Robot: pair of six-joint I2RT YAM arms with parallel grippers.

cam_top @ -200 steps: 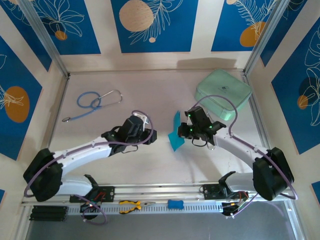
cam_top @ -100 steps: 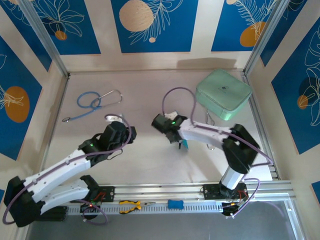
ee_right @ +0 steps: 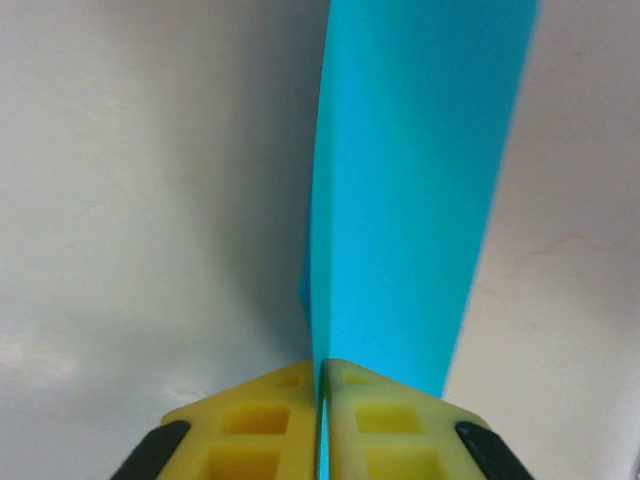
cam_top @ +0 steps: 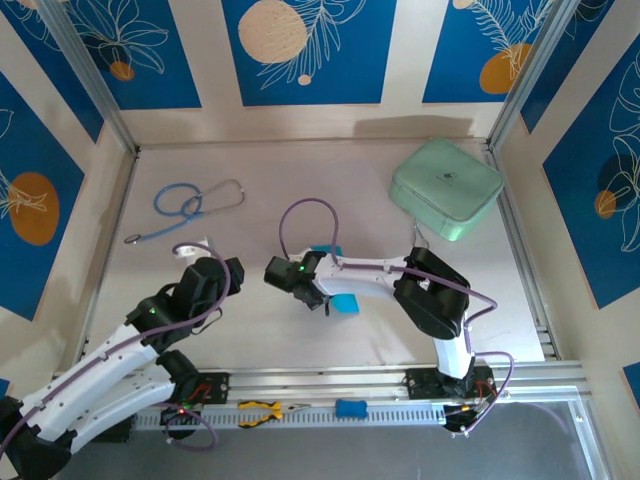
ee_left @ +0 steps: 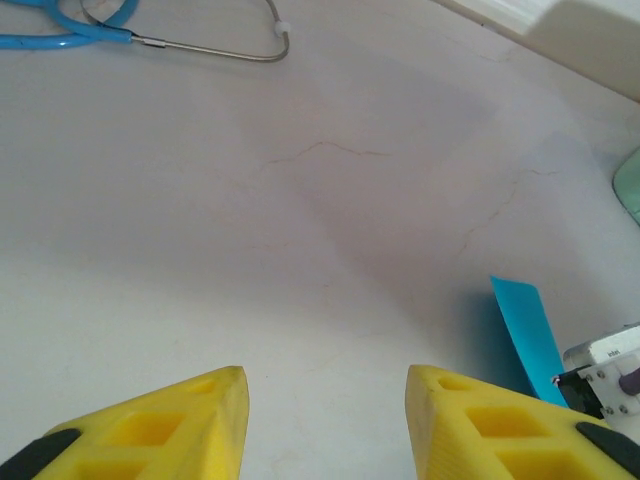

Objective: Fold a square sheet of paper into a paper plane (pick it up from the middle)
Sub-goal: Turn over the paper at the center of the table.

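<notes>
The square sheet of paper [ee_right: 415, 190] is bright cyan, folded into a narrow strip, and stands on edge from the jaws of my right gripper [ee_right: 320, 375]. The jaws are shut on its upper edge. From above, the right gripper [cam_top: 322, 300] sits at the table's middle with the paper [cam_top: 346, 304] sticking out to its right, just above the tabletop. My left gripper [cam_top: 222, 268] hovers to the left of it, apart from the paper. In the left wrist view the left gripper [ee_left: 325, 400] is open over bare table, and the paper [ee_left: 525, 335] shows at the right.
A mint-green case [cam_top: 446, 188] lies at the back right. A blue-tubed stethoscope [cam_top: 190, 205] lies at the back left, also seen in the left wrist view [ee_left: 150, 40]. Yellow pliers [cam_top: 262, 409] and a small blue block [cam_top: 350, 408] rest on the front rail.
My right arm has moved a little left and down, keeping the paper near the middle. My left arm has drawn back to the left and a little higher.
</notes>
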